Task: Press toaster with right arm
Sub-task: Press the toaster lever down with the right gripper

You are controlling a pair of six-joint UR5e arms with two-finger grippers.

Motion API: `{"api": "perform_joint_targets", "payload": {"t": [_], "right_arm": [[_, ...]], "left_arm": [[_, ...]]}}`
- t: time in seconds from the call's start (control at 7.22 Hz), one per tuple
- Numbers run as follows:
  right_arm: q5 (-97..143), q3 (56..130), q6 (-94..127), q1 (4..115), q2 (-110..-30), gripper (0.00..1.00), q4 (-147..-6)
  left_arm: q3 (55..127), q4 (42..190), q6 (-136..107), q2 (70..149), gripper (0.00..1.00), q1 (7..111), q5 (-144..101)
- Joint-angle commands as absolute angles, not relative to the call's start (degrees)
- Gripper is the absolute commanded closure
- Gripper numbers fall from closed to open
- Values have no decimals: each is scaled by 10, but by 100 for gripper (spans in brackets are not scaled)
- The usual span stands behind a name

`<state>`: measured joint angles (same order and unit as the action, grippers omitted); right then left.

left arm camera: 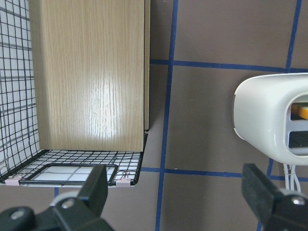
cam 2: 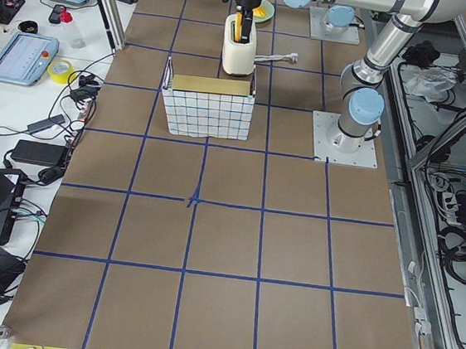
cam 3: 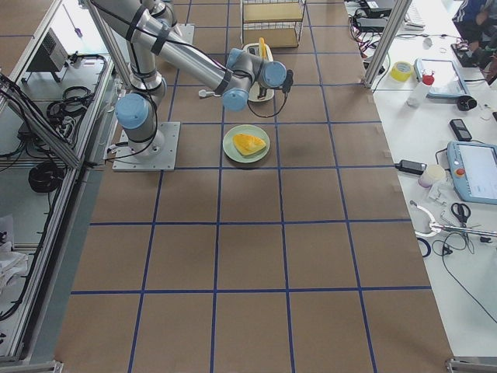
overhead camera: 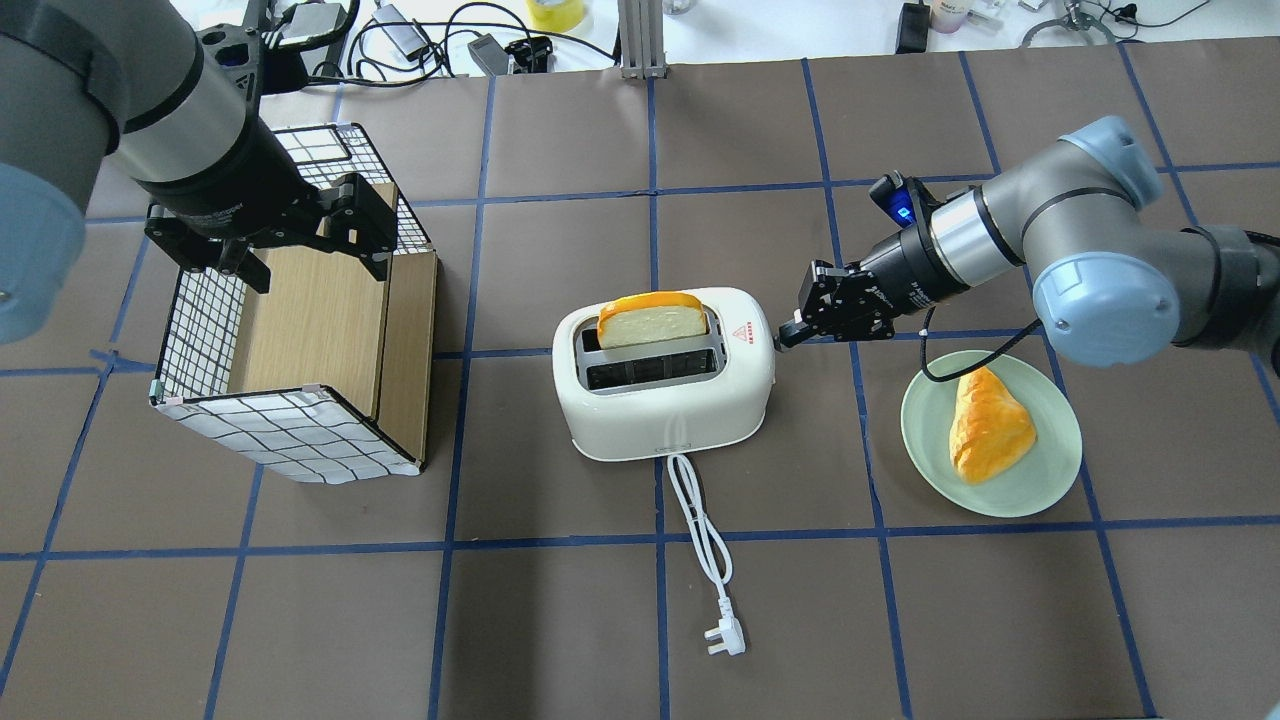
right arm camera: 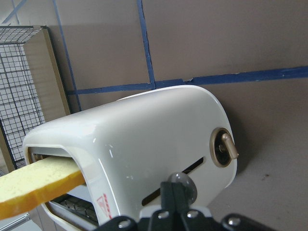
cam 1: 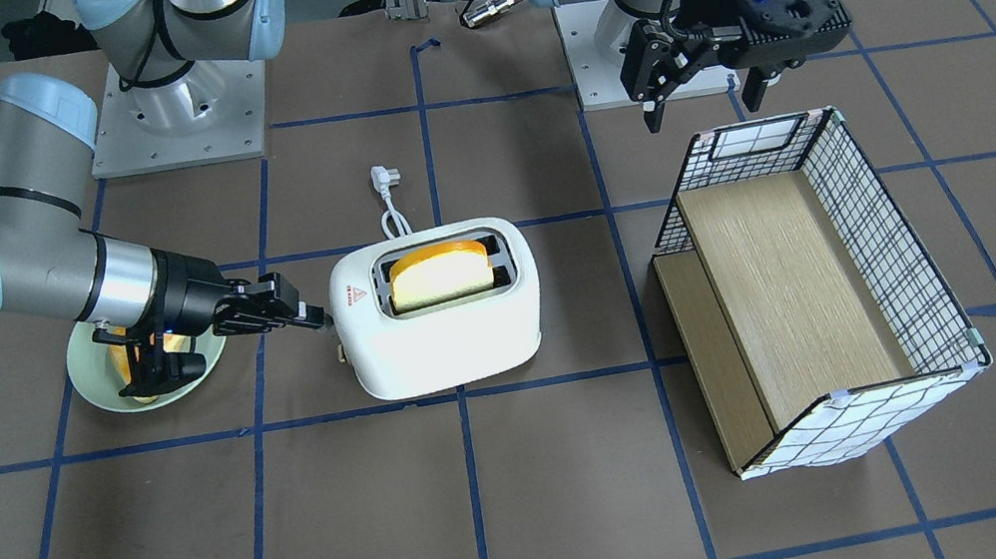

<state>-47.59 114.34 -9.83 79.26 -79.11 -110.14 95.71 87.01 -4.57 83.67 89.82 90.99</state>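
I hold the jaws of my black two-finger right gripper (overhead camera: pixel 787 338) pressed together on nothing, tip at the side lever (right arm camera: pixel 186 183) of the glossy white rounded toaster (overhead camera: pixel 665 410) mid-table between checked wire basket (overhead camera: pixel 290 440) and pale green plate (overhead camera: pixel 1040 485), since one narrow point presses best

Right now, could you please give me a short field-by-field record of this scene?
toaster: white, mid-table, upright
bread slice: standing in one slot, sticking up
lever: on the end facing the right gripper
right gripper: shut, tip at the lever; contact unclear
left gripper: open, above the wire basket
plug: lying loose on the table
plate: green, holds a pastry
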Motion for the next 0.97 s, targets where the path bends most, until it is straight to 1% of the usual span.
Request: {"api": "perform_joint_targets", "payload": {"t": [0.0, 0.42, 0.83], "right_arm": [[-477, 1143, -98, 793, -782, 100, -1111], [-478, 1166, -98, 793, -778, 100, -1152], [-478, 1171, -99, 792, -776, 100, -1158]], "left_arm": [[957, 870, -46, 837, 0, 898, 911], [957, 870, -46, 837, 0, 898, 911], [957, 870, -46, 837, 0, 898, 910]]}}
